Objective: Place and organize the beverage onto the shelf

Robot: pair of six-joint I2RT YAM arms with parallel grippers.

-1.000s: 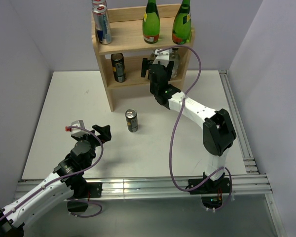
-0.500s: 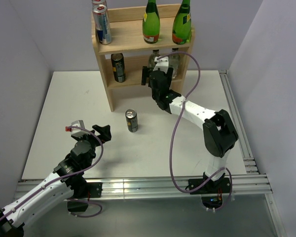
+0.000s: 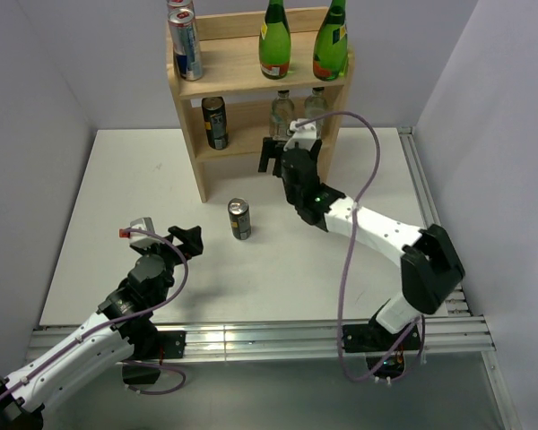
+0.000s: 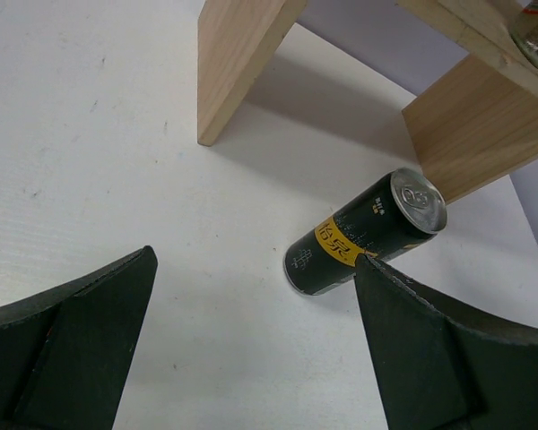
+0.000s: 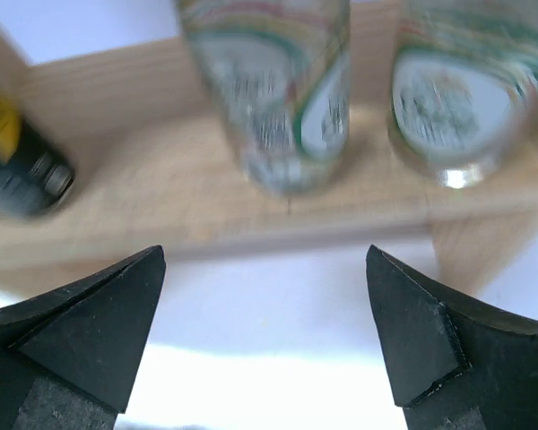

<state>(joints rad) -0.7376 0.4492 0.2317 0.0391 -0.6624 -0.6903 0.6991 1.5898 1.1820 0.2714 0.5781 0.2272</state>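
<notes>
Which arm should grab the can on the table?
Probably the left arm. Its open jaws face the can, which shows between them in its wrist view. The right arm points its jaws at the shelf, away from the can.

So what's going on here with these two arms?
Two robot arms are near a wooden shelf with drinks. The right gripper hangs open and empty in front of the lower tier, where two clear bottles and a dark can stand. Two green bottles and two cans are on top. One loose can stands on the table; the left gripper is open, facing it, not touching.
</notes>
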